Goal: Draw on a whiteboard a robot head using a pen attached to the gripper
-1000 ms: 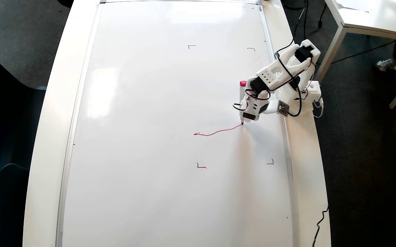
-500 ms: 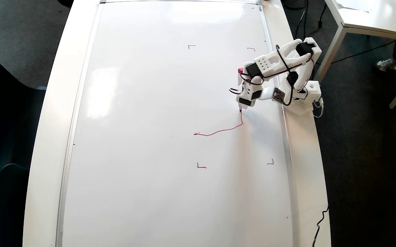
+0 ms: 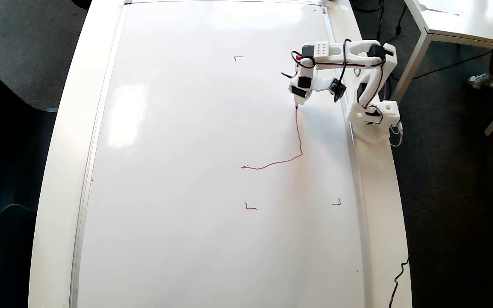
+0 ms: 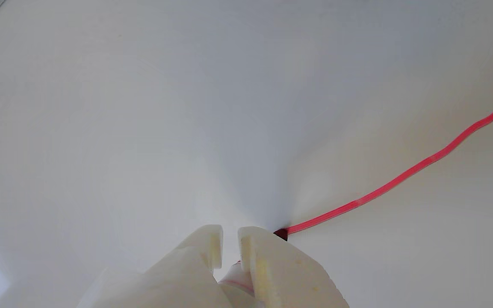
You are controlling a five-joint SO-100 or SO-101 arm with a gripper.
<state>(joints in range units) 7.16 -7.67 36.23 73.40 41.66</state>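
The whiteboard point(image 3: 186, 171) fills the table in the overhead view. On it runs a thin red line point(image 3: 299, 137): from a left end near the middle it goes right, bends, and climbs to the pen tip. No squares or closed outline show. My gripper point(image 3: 296, 102) is at the board's right side, pointing down, shut on the pen point(image 3: 296, 105), whose dark tip touches the board. In the wrist view the two white fingers point(image 4: 263, 256) of the gripper point(image 4: 229, 233) stand close together around the pen point(image 4: 238, 273). The dark tip point(image 4: 280, 234) sits at the end of the red line point(image 4: 400, 175).
Three small red corner marks point(image 3: 238, 57), point(image 3: 250, 208), point(image 3: 337, 202) show on the board. The arm's white base point(image 3: 374, 117) stands on the table's right rim. A black cable point(image 3: 400, 273) lies at the lower right. Another table point(image 3: 464, 21) stands at top right.
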